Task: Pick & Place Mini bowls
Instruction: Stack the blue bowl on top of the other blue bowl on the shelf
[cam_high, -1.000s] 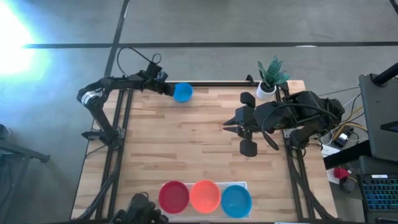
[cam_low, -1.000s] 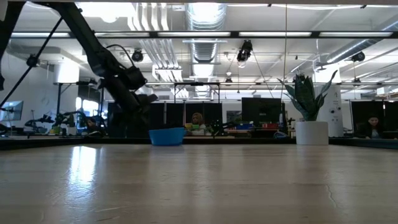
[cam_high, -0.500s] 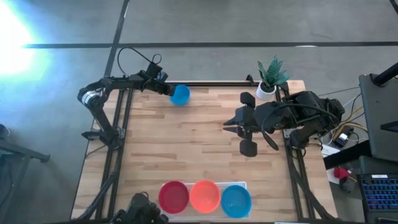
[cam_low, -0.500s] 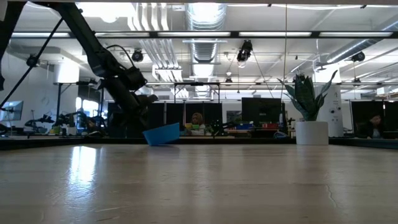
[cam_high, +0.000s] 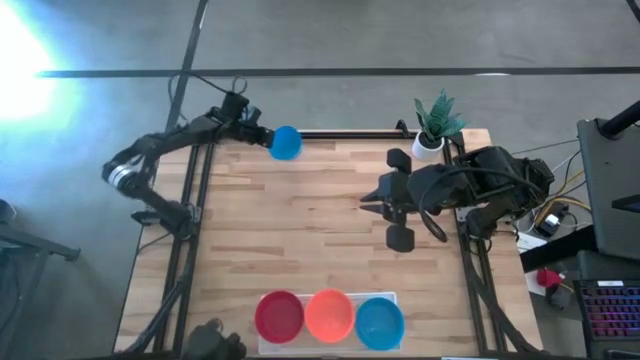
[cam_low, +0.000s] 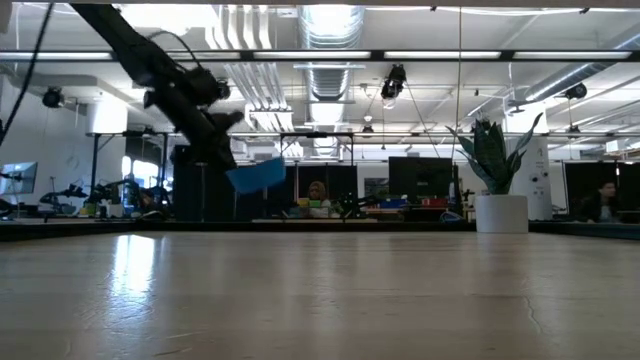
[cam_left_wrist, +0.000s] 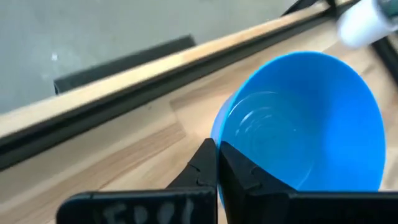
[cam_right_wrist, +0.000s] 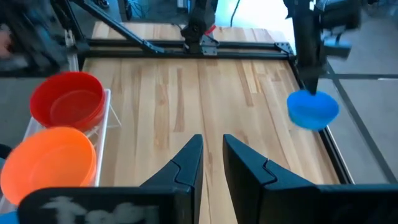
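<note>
At the table's eleven o'clock edge, the left gripper (cam_high: 266, 140) is pinching a blue mini bowl (cam_high: 286, 143) by its rim, holding it tilted above the wood; the right gripper (cam_high: 368, 201), fingers slightly spread, is waiting at two o'clock.

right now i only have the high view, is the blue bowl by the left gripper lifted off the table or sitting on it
Observer: Lifted. The low view shows the blue bowl tilted and clear above the table, held by the left gripper.
Operator: how is it gripped
Observer: By the rim. In the left wrist view the fingers are shut on the bowl's near edge.
Operator: and the right arm
Observer: It waits. Its wrist view shows the right gripper open with nothing between the fingers, above bare wood, looking toward the red bowl and orange bowl in the tray.
</note>
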